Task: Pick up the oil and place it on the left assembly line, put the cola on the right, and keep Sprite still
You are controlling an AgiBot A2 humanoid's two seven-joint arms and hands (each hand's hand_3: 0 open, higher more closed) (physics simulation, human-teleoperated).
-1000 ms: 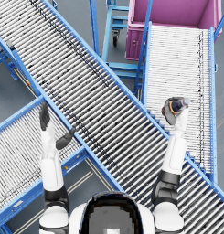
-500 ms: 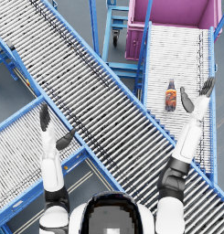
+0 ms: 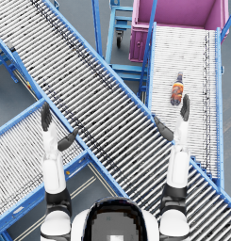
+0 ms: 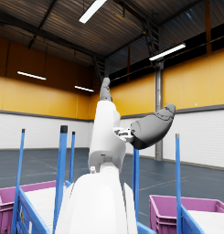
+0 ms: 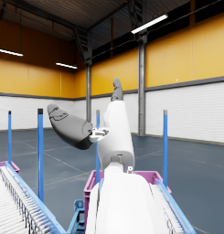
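Note:
A cola bottle (image 3: 177,89), dark with a red-orange label, lies on the rollers of the right assembly line (image 3: 202,70), free of both hands. My right hand (image 3: 181,118) is raised just short of the bottle, open, fingers spread, holding nothing; the right wrist view shows the same right hand (image 5: 109,125) empty. At the edge of the left assembly line (image 3: 15,157), my left hand (image 3: 52,132) is up, open and empty, as the left wrist view also shows the left hand (image 4: 115,125). I see no oil and no Sprite.
A wide diagonal roller conveyor (image 3: 98,94) with blue rails runs between the two side lines. A pink bin (image 3: 183,16) stands at the far end of the right line. Blue frame posts (image 3: 97,23) and grey floor lie beyond.
My right hand let go of the cola bottle on the right line and drew back toward me. The bottle now lies a little farther along the rollers. The left arm stayed put.

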